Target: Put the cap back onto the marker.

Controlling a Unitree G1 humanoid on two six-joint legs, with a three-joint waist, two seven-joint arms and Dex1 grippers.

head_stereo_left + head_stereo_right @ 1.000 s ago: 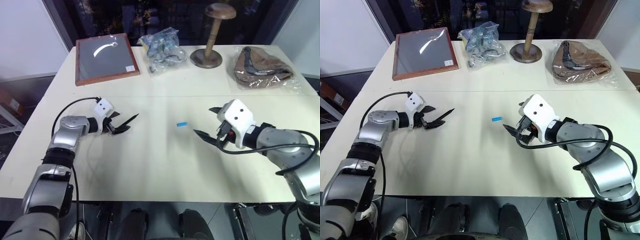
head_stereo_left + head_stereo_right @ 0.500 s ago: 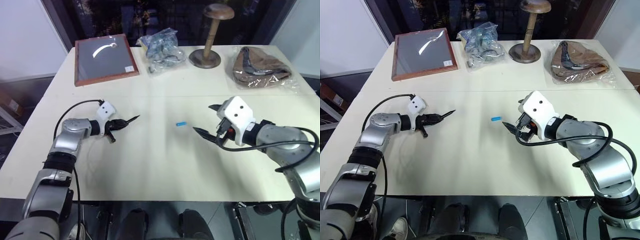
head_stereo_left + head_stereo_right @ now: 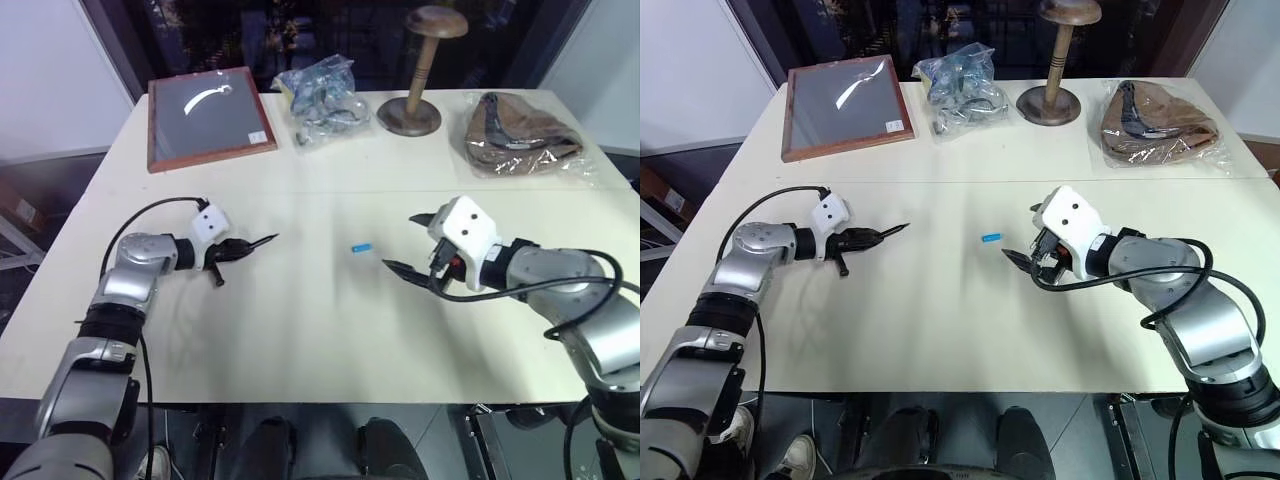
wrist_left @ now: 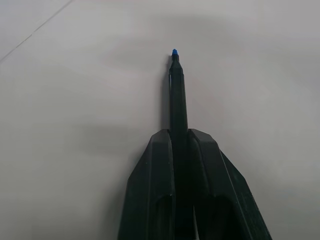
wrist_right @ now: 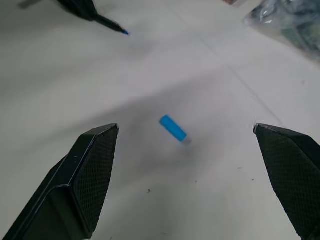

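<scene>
The marker (image 3: 258, 242) is a thin black stick with a pointed tip that shows bright blue at its very end, sitting left of centre in the left eye view and pointing toward the middle of the white table (image 3: 320, 330). The left gripper (image 3: 228, 250) is clenched on it: in the left wrist view the two black fingers (image 4: 155, 185) press together around the barrel, and the marker juts out past them over the tabletop, the blue point in the upper middle of that frame. The cap (image 3: 361, 247) is a tiny light-blue cylinder lying on its side on the bare table just right of centre, well apart from the marker's tip. The right gripper (image 3: 409, 244) sits just to the right of the cap, its jaws spread wide and holding nothing; in the right wrist view the cap (image 5: 173, 128) lies on the table ahead, between the two splayed fingers (image 5: 92, 170).
</scene>
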